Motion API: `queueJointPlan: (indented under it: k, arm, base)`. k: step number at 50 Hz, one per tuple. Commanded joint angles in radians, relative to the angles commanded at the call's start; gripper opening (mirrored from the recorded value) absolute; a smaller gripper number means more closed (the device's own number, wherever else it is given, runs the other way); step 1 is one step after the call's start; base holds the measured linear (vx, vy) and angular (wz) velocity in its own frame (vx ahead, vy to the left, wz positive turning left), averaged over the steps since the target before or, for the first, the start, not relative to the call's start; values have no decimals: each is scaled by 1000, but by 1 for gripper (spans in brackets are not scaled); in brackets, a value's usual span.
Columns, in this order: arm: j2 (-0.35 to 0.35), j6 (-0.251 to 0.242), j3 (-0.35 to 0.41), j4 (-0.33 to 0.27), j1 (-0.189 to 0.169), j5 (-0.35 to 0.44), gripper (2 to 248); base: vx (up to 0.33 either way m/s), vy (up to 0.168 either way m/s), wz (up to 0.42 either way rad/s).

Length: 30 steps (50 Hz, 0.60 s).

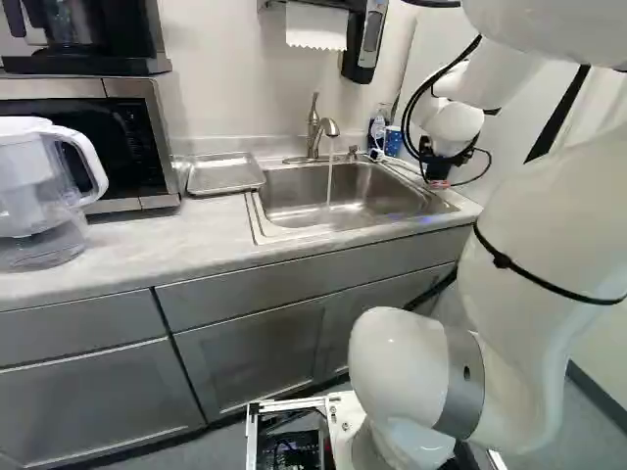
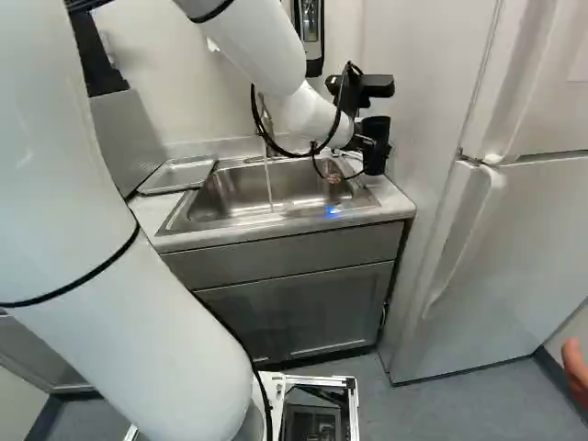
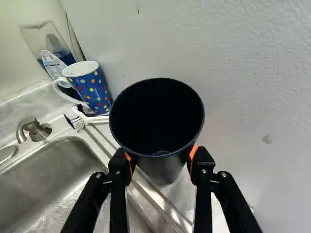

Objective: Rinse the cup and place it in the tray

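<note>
left base view alone shows the clear pitcher (image 1: 44,196) on the table (image 1: 108,264), at the far left, with its white handle toward the right. the microwave (image 1: 127,147) is just beyond it, with a black appliance (image 1: 88,64) on top. the white refrigerator (image 2: 514,248), at the right, shows its doors only in the right base view. the wrist view alone shows clearly the white brush (image 3: 92,119), lying beside the blue dotted mug (image 3: 92,90), and looks down into the cup (image 3: 160,158).

the cup is clamped in the tool (image 2: 364,149), its two orange pads (image 3: 193,152) pressing on opposite sides of the black wall. it is held mouth up, its upper part ahead of the fingertips, at the right end of the sink (image 2: 276,207) near the wall. the tray (image 1: 225,174) lies well apart from it, at the left of the sink.

taking the containers from left to right: the pitcher's contents are hard to tell; the tray shows its bare metal bottom; the sink has a thin stream of water falling into it from the faucet (image 1: 315,132); the bottle (image 3: 48,48) behind the mug has something blue in it; the mug's inside is mostly hidden; the cup's inside is dark, with a small glint at the bottom.
</note>
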Motion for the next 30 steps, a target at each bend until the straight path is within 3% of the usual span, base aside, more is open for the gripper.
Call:
queueJointPlan:
  k: [30]
  arm:
    - [54,0,10,0,23,0,123]
  base:
    - [0,0,0]
